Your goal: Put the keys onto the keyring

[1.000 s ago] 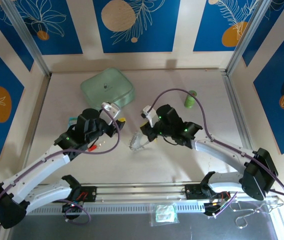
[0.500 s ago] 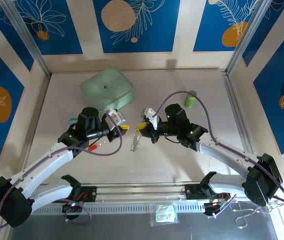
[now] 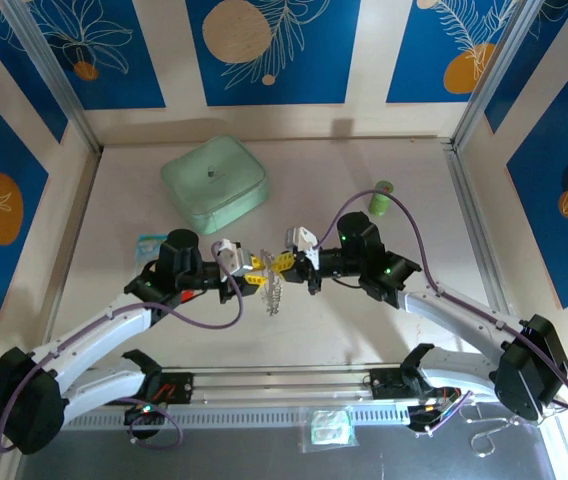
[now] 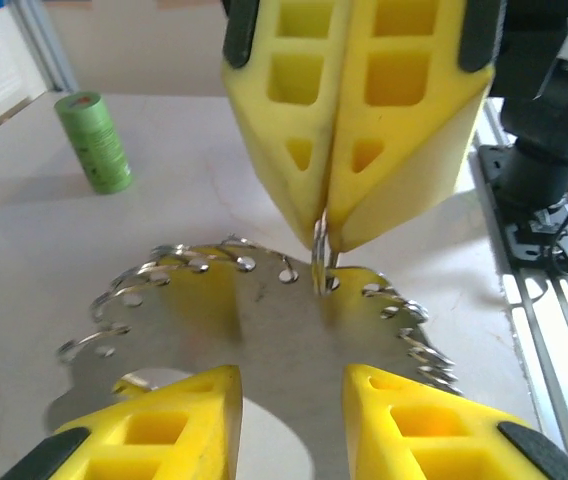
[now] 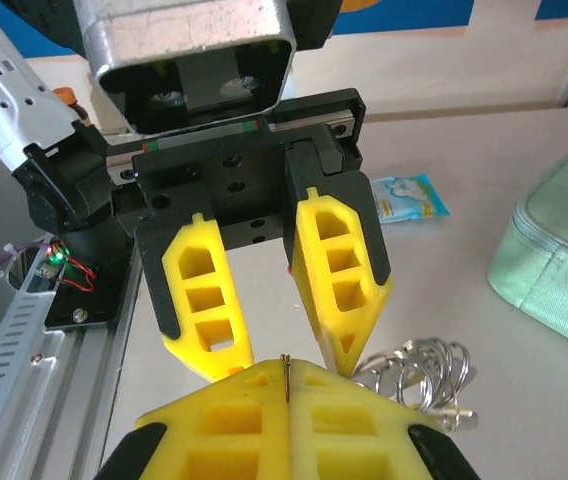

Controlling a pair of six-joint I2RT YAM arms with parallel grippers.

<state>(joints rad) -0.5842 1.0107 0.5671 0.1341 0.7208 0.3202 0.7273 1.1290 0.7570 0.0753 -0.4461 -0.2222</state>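
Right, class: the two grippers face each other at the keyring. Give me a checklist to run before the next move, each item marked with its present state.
1. Right gripper grips the keyring: ok, it is shut on the thin metal ring.
2. Left gripper open: ok, its fingers stand apart.
3. Left gripper carrying something to thread on: not ok, nothing lies between its fingers.
4. Grippers lined up: ok, they face each other closely.
5. Beaded chain clear of the table: cannot tell.
6. Green roll out of the way: ok, it stands well off to one side.
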